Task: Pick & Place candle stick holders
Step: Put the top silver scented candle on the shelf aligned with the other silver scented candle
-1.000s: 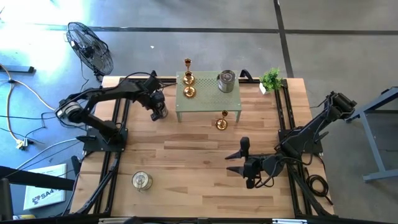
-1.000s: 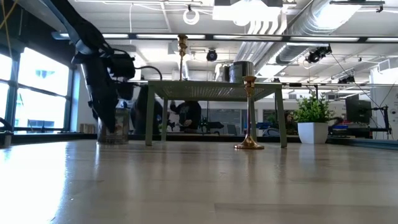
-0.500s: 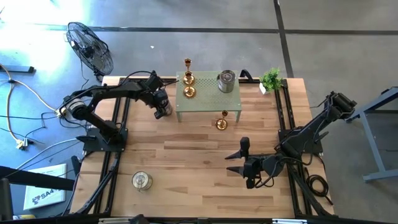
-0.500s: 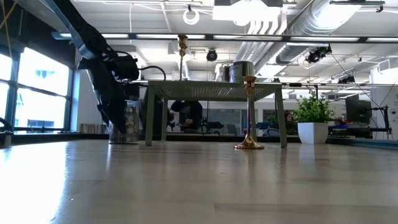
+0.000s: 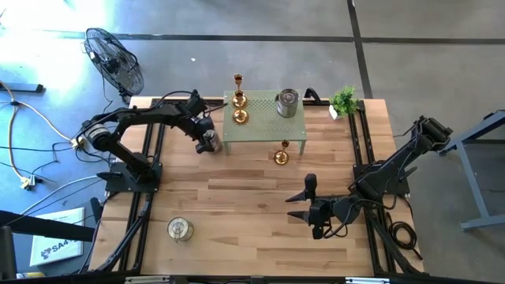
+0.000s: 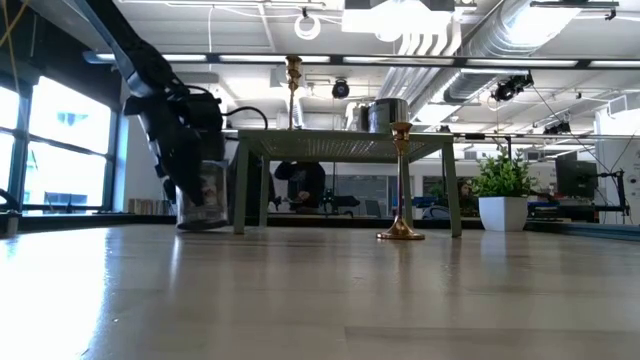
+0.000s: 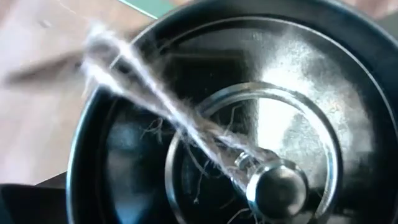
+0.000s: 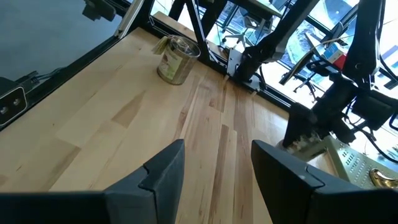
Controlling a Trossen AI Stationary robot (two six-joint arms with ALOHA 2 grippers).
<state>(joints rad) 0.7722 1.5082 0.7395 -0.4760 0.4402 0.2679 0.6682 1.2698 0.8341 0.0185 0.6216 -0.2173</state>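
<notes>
Left gripper (image 5: 207, 140) pinches a silver jar (image 6: 208, 194) at the left end of the small green stand (image 5: 264, 136), jar tilted and low over the wooden table (image 5: 237, 205) near its far edge; whether it touches the wood can't be told. Left wrist view is filled by the jar's lid (image 7: 249, 143), a knob (image 7: 277, 186) and a twine strand (image 7: 155, 106) across it. On the stand: a tall gold holder (image 5: 237, 81) at the far left corner, one more gold holder (image 5: 240, 108) just nearer, and a second silver jar (image 5: 288, 102) toward the right end. One gold holder (image 5: 282, 154) stands on the table by the stand's front edge. A third silver jar (image 5: 180, 229) sits near the table's front left corner. Potted plant (image 5: 344, 100) at far right corner. Right gripper (image 5: 306, 207) waits right of centre toward the front edge, fingers (image 8: 163, 171) spread, holding nothing.
</notes>
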